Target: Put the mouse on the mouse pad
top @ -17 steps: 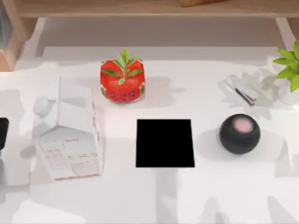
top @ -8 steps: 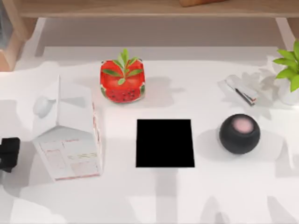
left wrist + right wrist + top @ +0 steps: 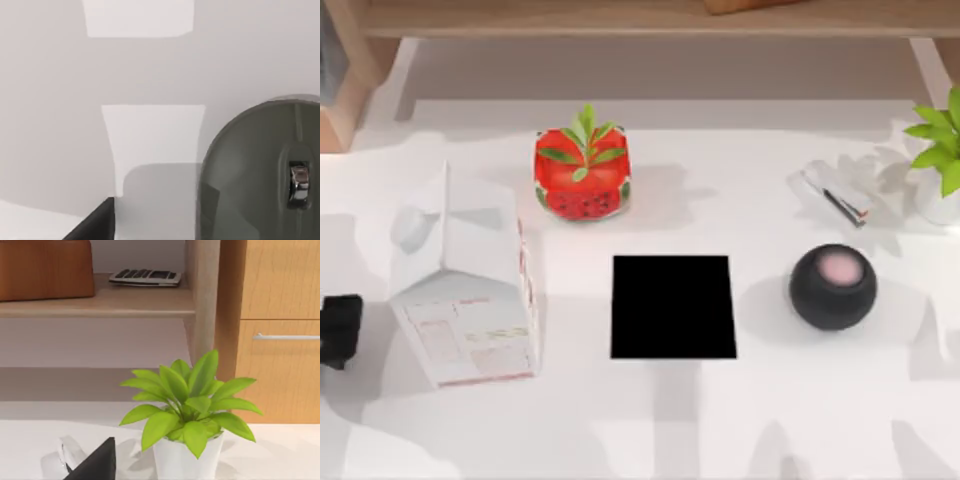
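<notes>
Nearest the camera, the flat, thin black square mouse pad (image 3: 673,306) lay bare at the table's centre, so the task had hardly begun. At nine o'clock from it, the left gripper (image 3: 340,329) hovered by the table's edge; whether its fingers were wide or narrow I could not tell. The small smooth grey oval mouse (image 3: 409,228) rested untouched by that gripper, out of the top view past its left edge, and the left wrist view showed it close (image 3: 260,175).

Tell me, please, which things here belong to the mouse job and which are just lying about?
Job: mouse, pad, left gripper at the table's left edge.
Lying about: carton, red watermelon-patterned plant pot, black ball, plant, white striped object.
</notes>
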